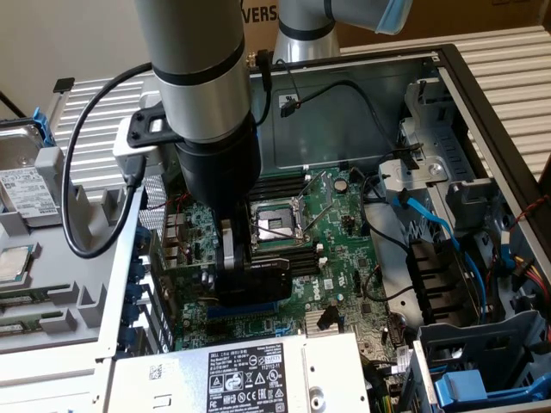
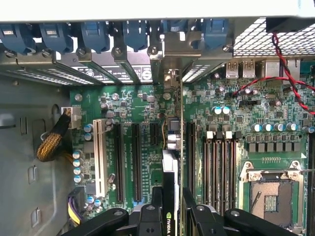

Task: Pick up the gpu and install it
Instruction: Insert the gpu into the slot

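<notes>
The claw (image 2: pixel 172 199) is clamped on the graphics card (image 2: pixel 170 169), one finger on each flat side, holding it on edge over the green main board (image 2: pixel 93 98). In the exterior view the card sits in the lower middle of the frame, a black block under the arm and just below the processor socket (image 1: pixel 274 224). From the wrist camera it looks lined up next to the short black slot (image 2: pixel 153 133), with its thin metal end reaching toward the row of blue clips (image 2: pixel 93 34) on the case's back wall. I honestly can't tell if the bottom edge is already in a slot or just above one. My take on doing this bit right: keep the card dead upright, make sure the metal end drops into its gap in the back wall, and push straight down evenly instead of rocking it. There are small parts packed right beside it that a tilted card could clip. Counts: one claw, one graphics card, one processor socket, more than four memory slots (image 2: pixel 224 167), one white slot (image 2: pixel 101 157), two long black slots (image 2: pixel 118 162) beside it, one short black one, and at least five blue clips. There's also one power supply (image 1: pixel 250 379) at bottom middle and one hard drive (image 1: pixel 26 189) on the exterior view's left.
</notes>
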Robot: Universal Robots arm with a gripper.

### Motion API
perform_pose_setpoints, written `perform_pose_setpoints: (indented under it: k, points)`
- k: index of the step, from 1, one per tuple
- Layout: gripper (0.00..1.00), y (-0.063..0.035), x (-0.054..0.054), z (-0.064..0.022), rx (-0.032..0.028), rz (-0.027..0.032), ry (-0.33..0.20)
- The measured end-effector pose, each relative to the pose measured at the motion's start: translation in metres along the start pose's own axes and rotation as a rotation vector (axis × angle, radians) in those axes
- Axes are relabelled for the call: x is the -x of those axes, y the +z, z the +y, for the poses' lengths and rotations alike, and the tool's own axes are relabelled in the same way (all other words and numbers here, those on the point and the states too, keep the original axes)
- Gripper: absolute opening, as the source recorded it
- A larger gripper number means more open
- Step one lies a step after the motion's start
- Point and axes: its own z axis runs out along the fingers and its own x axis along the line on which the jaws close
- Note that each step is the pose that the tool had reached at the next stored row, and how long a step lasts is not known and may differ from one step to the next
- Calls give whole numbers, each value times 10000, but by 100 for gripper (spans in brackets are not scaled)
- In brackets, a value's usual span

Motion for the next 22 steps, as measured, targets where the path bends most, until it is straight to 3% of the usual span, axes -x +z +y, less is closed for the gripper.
perform_pose_setpoints:
  k: [22]
  points:
    - [26, 20, 6, 1, -1, 0, 1]
